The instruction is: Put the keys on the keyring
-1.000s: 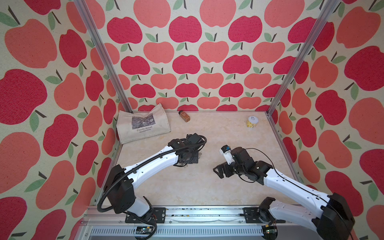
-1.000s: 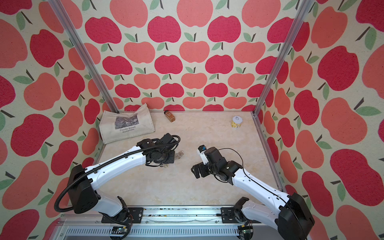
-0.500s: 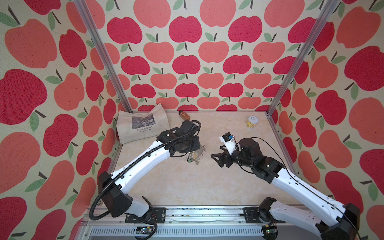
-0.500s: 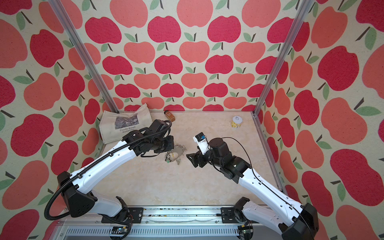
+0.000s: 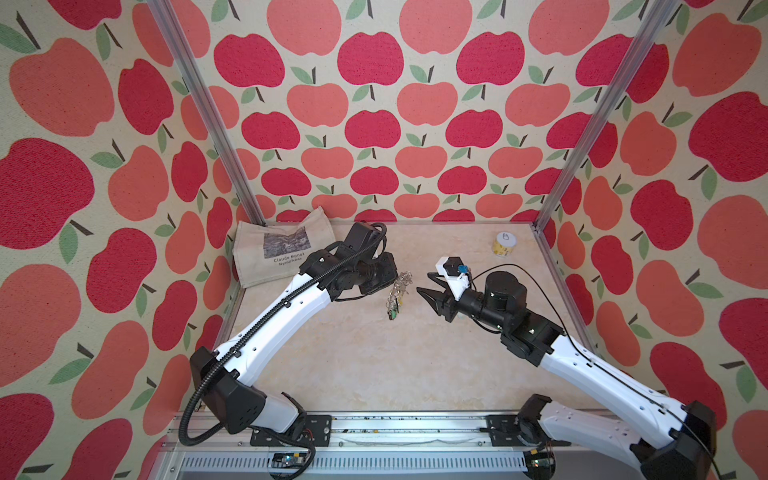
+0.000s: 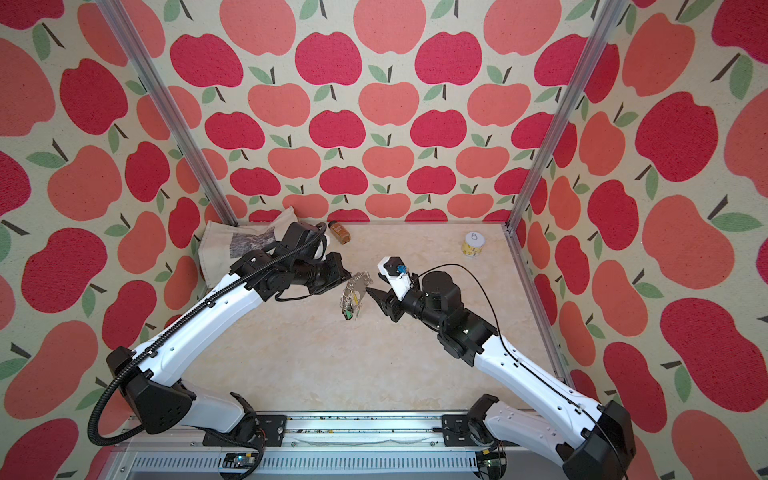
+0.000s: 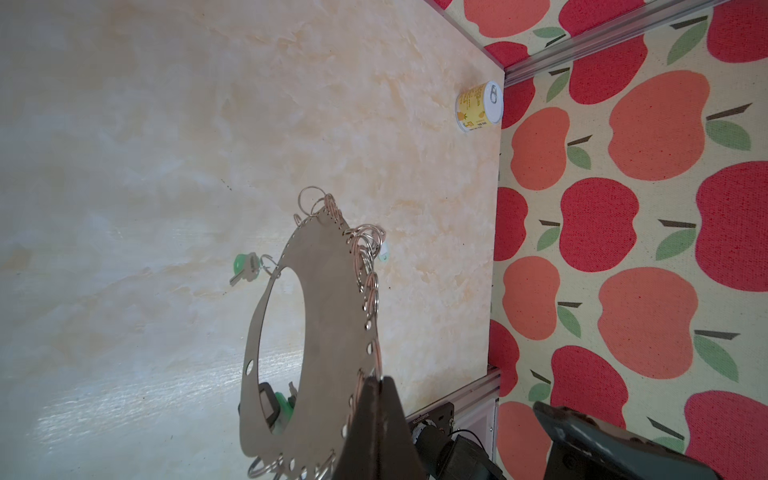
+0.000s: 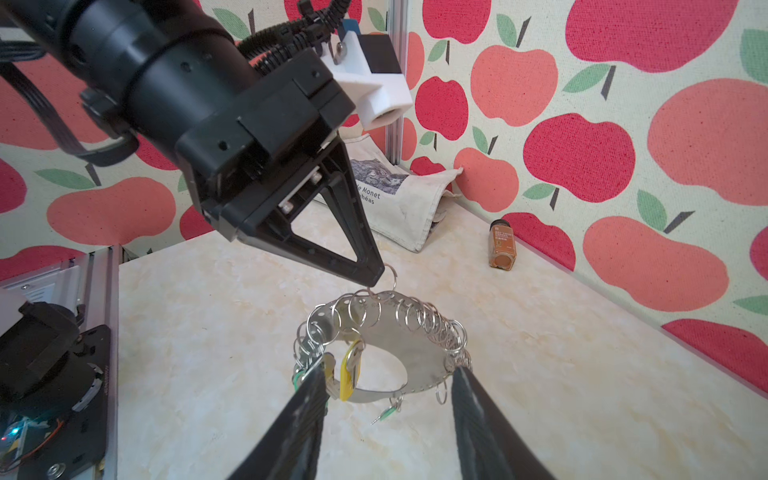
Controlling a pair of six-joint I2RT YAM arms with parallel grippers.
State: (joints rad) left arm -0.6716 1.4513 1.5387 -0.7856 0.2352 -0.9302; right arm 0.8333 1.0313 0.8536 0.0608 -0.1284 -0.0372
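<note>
Grey sheet metal, the keyring (image 8: 399,332) hangs clear of the marbled tabletop (image 5: 374,365), pinched at a split ring on its ring-lined edge by the left gripper (image 8: 374,280), whose fingers are pressed together. In both top views the plate shows as a narrow strip, its long axis running from that pinch toward the front rail (image 5: 374,430); the right wrist view shows it tilted. At the end farthest from the pinch the keys (image 8: 387,412) dangle from a small ring, pale mint tag by the plate, metal tip pointing away from it. Crowding the same plate are a yellow-tagged key (image 8: 351,370), a green-tagged key (image 7: 245,266) and a black fob (image 7: 268,401). The right gripper (image 8: 388,370) holds nothing; its spread fingers point at the plate but stop short of it. Well apart along the back wall sit a Monet tote bag (image 5: 282,253), a brown spice bottle (image 6: 340,231) and a yellow can (image 5: 505,244).
</note>
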